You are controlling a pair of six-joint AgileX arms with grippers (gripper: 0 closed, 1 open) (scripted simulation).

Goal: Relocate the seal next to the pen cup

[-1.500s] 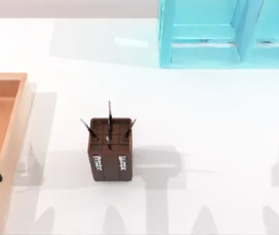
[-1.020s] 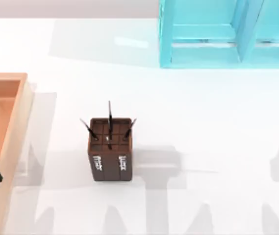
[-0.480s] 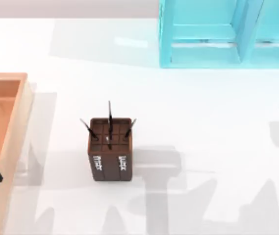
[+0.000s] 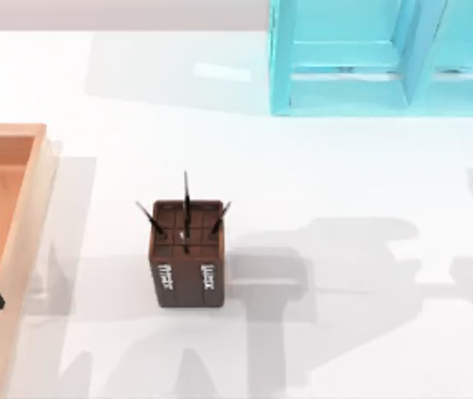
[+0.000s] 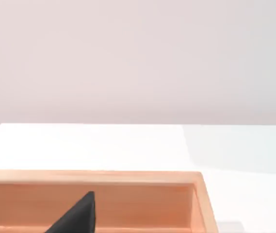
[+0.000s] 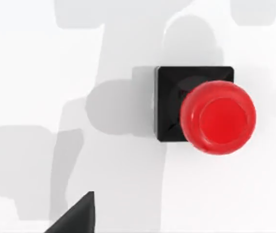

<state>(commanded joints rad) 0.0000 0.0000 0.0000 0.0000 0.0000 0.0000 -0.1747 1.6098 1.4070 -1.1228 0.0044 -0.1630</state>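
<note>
Where the top view looks down on the white table, the pen cup stands upright left of the middle, a dark brown square box with a gridded top, thin dark pens rising from it and white lettering on the side facing the near edge. A light wooden tray lies along the table's left edge, well apart from the pen cup. At the far right stands a turquoise frame with open compartments. Grey shadows of my arms fall across the table to the right of the pen cup.

Seen from the right wrist view, the seal sits on the white table directly below my right arm: a glossy red rounded knob on a black square base, upright, untouched, with bare table all around it. One dark finger of my right hand enters at the picture's edge, apart from the seal; whether that hand is spread or closed I cannot tell. The seal's place relative to the pen cup cannot be told.

Seen from the left wrist view, the wooden tray's wall runs beneath my left arm, with white table and a pale wall beyond. One dark finger of my left hand shows above the tray's inside; its spread I cannot tell either.
</note>
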